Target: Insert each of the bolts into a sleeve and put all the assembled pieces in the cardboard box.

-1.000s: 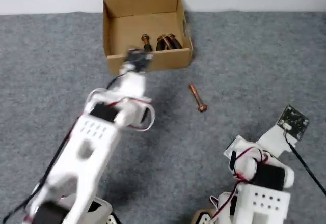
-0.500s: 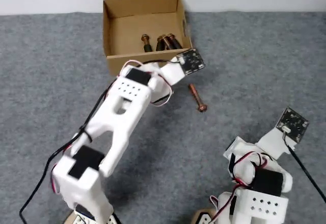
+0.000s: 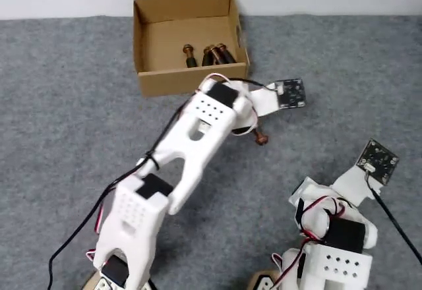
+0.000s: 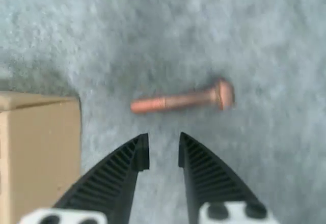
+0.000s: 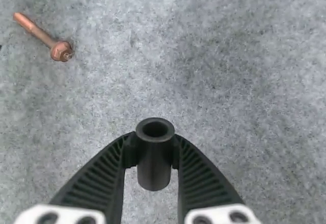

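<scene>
**Work in hand.** Four assembled pieces lie inside the cardboard box, which stands at the far edge of the worktop. One bolt is left loose. It lies flat on the worktop, just off the box's near right corner, and nothing touches it. Judged step: pickup of this last bolt, ahead of mating it with the last sleeve.

**Left gripper**. It hangs directly over the worktop on the near side of the bolt. Its jaws stand a narrow gap apart and hold nothing. The tips are just short of the shank, roughly at mid-length and square across it. The box wall is close beside one finger.

**Right gripper**. It sits toward the near right corner of the worktop, well apart from the bolt. It is clamped on a black sleeve, which stands upright with its bore facing up and unobstructed.

**Next move, as judged.**
- The left jaws should spread wider, then advance and lower until the shank lies between the fingers.
- They should close near the head end, leaving the threaded end free for insertion.
- The grip needs care because the round shank may roll on the worktop.
- The finger nearest the box must keep clear of the cardboard.
- After that, the bolt has to be carried to the held sleeve and lined up with its bore.
</scene>
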